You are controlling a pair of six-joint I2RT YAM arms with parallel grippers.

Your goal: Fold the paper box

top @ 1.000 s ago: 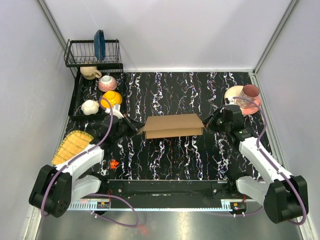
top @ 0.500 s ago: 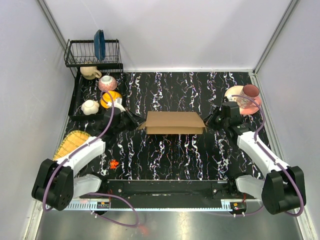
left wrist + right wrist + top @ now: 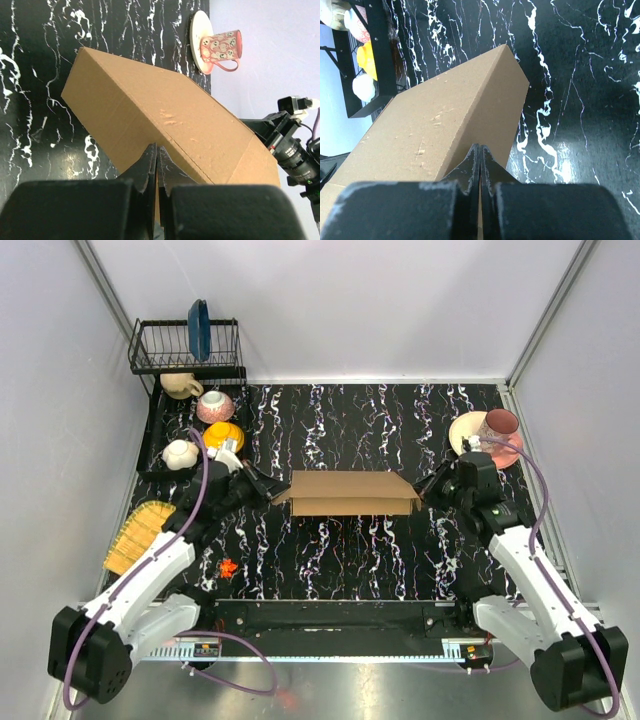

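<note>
The paper box [image 3: 350,490] is a brown cardboard piece, folded into a long flat shape, in the middle of the black marbled table. My left gripper [image 3: 268,492] is shut on a thin flap at its left end. My right gripper [image 3: 425,490] is shut on its right end. The left wrist view has the paper box [image 3: 165,115] stretching away from my left gripper [image 3: 157,147], with a sliver of cardboard between the jaws. Seen from the right wrist, the paper box [image 3: 435,125] runs off from my right gripper [image 3: 480,147], which pinches its edge.
A black dish rack [image 3: 185,345] with a blue plate stands at the back left, with cups and a yellow bowl [image 3: 225,435] in front of it. A plate [image 3: 465,430] with a pink mug [image 3: 502,422] sits right of the box. A yellow woven mat [image 3: 140,530] and a small orange piece [image 3: 228,567] lie front left.
The box's right end has moved a little to the right with my right gripper, so it looks longer. My left arm has swung its elbow outward. Both grips are unchanged.
</note>
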